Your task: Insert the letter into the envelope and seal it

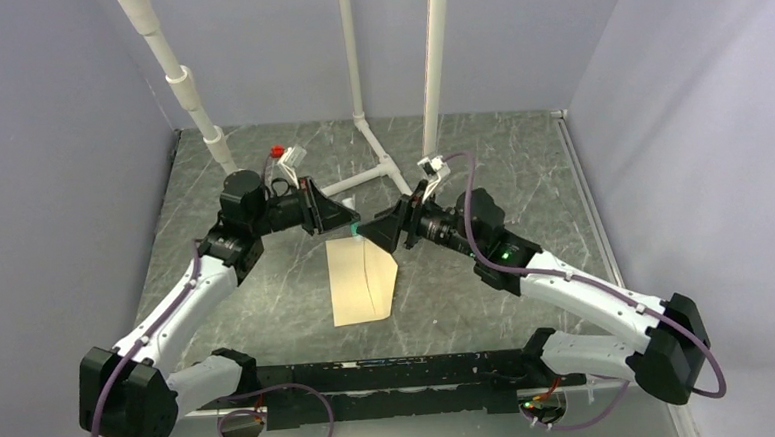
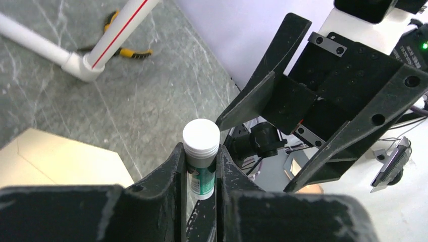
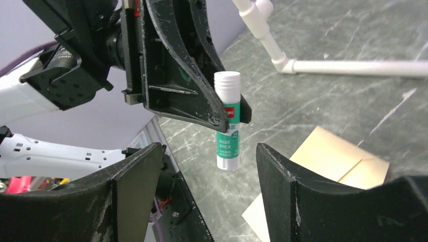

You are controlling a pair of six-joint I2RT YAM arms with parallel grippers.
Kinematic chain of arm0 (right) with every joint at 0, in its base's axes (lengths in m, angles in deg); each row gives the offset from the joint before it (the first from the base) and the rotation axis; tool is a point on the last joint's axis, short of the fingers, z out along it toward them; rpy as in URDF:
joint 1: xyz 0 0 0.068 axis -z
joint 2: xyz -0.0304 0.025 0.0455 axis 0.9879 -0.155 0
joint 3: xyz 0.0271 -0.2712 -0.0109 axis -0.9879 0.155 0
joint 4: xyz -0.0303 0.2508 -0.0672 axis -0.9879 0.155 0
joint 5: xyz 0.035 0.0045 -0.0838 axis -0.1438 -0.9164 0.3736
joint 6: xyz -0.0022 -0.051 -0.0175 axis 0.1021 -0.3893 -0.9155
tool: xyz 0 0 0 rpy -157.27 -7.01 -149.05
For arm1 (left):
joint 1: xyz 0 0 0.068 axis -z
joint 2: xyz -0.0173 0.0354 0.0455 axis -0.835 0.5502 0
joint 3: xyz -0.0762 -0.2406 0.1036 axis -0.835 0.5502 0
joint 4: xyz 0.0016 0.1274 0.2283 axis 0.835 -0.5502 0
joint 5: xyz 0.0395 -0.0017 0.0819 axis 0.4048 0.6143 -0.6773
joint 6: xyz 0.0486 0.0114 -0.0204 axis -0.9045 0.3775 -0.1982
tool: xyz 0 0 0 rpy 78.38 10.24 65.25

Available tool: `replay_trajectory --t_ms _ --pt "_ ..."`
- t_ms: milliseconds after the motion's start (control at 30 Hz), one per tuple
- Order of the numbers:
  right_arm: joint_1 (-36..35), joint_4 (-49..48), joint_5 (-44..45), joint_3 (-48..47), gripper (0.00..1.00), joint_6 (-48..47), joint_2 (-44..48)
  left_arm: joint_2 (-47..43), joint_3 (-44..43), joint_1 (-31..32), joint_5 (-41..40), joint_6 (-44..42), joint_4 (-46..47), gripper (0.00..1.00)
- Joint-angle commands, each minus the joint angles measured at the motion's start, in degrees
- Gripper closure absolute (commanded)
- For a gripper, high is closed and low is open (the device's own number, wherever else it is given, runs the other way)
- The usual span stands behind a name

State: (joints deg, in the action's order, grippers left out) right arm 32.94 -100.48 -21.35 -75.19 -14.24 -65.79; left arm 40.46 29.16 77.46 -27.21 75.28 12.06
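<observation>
Envelope [image 1: 364,280] lies flat; left pincer [image 2: 200,151] clamps glue stick [image 2: 201,135], right pincer [image 3: 209,148] gapes wide

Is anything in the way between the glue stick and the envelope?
Nothing visible is. The left gripper holds the glue stick in the air near the far edge of the envelope. The right gripper is open beside the stick, not under it.

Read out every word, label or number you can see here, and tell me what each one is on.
"GLUE STICK": on the glue stick held in the left gripper.
Red logo above it: too blurred to read.
White print on the right arm: too small to read.
</observation>
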Motion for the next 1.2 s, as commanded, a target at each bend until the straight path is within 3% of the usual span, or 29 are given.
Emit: replay_trajectory --t_ms 0,167,267,333,400,800,867,933,1067,1167 --pt "0.05 13.56 -4.48 -7.93 0.28 -10.46 -0.71 -0.10 -7.49 0.17 3.19 -4.97 -2.49 0.98" --pt "0.01 13.11 -7.44 -9.77 0.30 -10.85 -3.54 2.93 -11.25 0.17 5.98 -4.82 -3.94 0.98" --pt "0.04 10.97 -7.07 -9.54 0.40 -10.18 -3.98 3.75 -12.57 0.17 6.83 -4.15 -4.05 0.98" --pt "-0.02 8.05 -7.64 -8.74 0.53 -9.27 -3.86 4.05 -12.76 0.17 7.47 -3.34 -3.38 0.98" --pt "0.01 4.92 -7.02 -7.53 0.60 -8.59 -3.51 4.19 -12.73 0.17 8.76 -2.36 -1.95 0.98" --pt "0.06 -2.12 -5.27 -7.00 0.72 -6.48 -6.16 3.73 -13.11 0.17 10.30 -0.41 -0.51 0.97" --pt "0.06 -2.93 -5.19 -6.86 0.82 -5.88 -6.39 3.27 -13.12 0.17 10.03 -0.81 -1.10 0.97" --pt "0.05 -4.17 -5.33 -6.40 0.90 -4.98 -6.35 2.99 -13.08 0.17 9.81 -0.32 -1.03 0.92" --pt "0.06 -10.03 -5.09 -3.88 0.92 -1.79 -5.52 2.62 -12.21 0.17 9.35 1.60 0.96 0.67" --pt "0.06 -14.78 -4.43 -2.61 0.92 0.45 -5.10 1.75 -10.61 0.17 8.22 2.40 2.83 0.61"
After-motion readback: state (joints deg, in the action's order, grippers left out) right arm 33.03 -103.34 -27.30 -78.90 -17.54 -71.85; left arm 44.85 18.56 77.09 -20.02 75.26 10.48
